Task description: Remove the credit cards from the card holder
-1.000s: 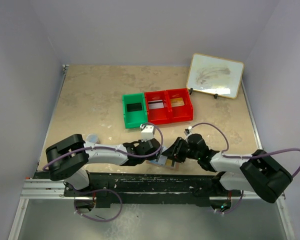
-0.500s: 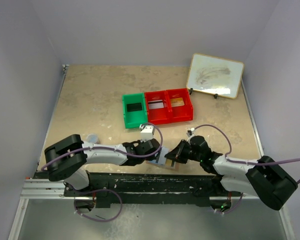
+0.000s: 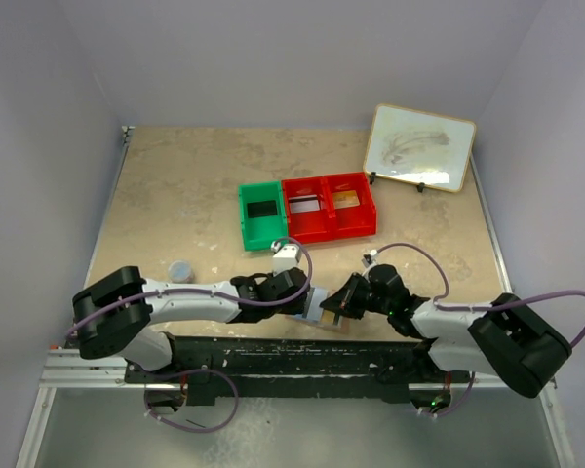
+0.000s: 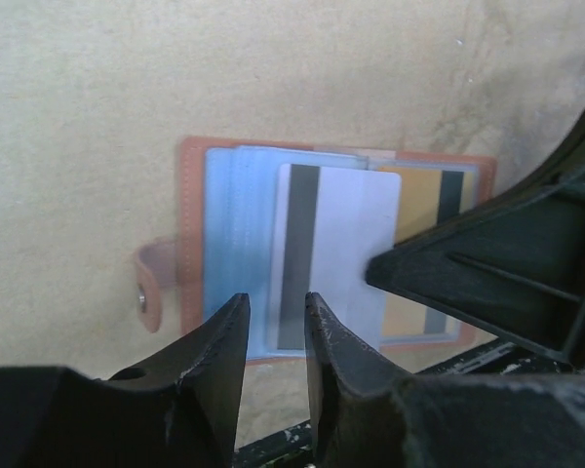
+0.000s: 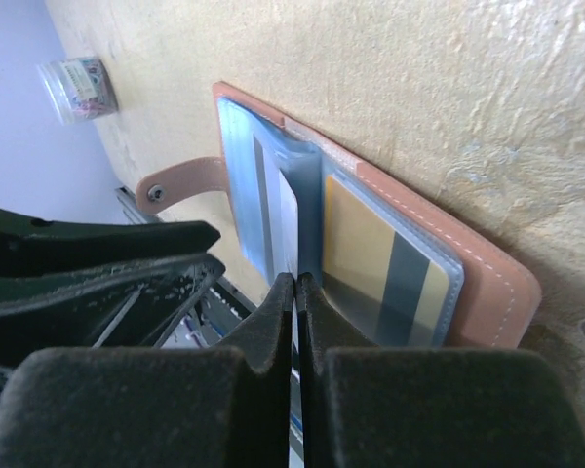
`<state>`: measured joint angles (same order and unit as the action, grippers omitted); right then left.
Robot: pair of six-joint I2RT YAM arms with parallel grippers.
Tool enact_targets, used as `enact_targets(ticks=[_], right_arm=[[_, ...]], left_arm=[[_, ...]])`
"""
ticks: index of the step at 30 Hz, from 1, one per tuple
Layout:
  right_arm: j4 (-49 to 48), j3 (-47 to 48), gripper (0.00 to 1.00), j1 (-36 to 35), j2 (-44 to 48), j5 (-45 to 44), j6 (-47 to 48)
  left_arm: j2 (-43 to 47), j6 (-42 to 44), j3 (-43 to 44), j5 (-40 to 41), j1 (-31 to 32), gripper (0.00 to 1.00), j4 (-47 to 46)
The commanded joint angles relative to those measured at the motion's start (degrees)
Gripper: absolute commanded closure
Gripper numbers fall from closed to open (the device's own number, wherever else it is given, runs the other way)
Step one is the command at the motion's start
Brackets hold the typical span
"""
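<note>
Top external view: card holder [image 3: 324, 314] open at the desk's [image 3: 175, 195] near edge

Pale lilac walls [image 3: 273, 58] enclose the mottled beige desk. A green bin [image 3: 246, 226] holds a black card [image 3: 262, 211]. The red bin [image 3: 330, 234] touching it holds a white-grey card [image 3: 304, 205] and a gold card [image 3: 346, 202]. In the card holder, a yellow card [image 4: 419, 244] sits pocketed. The right end effector [image 5: 294, 283] is clamped on a striped white card [image 4: 346, 253] half out of it. The left end effector [image 4: 273, 302] stands slightly parted, empty.
</note>
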<state>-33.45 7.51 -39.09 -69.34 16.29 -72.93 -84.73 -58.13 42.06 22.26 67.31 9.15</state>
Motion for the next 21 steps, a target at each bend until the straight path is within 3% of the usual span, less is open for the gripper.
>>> enact_targets(ticks=[1, 12, 17, 21], right_arm=[[-0.6, 1.4, 1.0, 0.0, -2.0, 0.9, 1.2], [2.7, 2.5, 1.0, 0.1, -1.8, 0.5, 2.0], [-0.3, 0.9, 0.89, 0.1, -0.4, 0.9, 0.2], [-2.9, 0.1, 0.87, 0.1, -1.1, 1.3, -0.6]], left_arm=[[-1.6, 0.3, 2.5, -6.7, 0.4, 0.73, -5.4], [-6.8, 0.1, 5.2, -5.2, 0.5, 0.8, 0.3], [-6.9, 0.1, 4.5, -4.9, 0.6, 0.83, 1.4], [-6.7, 0.3, 4.0, -5.0, 0.6, 0.84, 0.9]])
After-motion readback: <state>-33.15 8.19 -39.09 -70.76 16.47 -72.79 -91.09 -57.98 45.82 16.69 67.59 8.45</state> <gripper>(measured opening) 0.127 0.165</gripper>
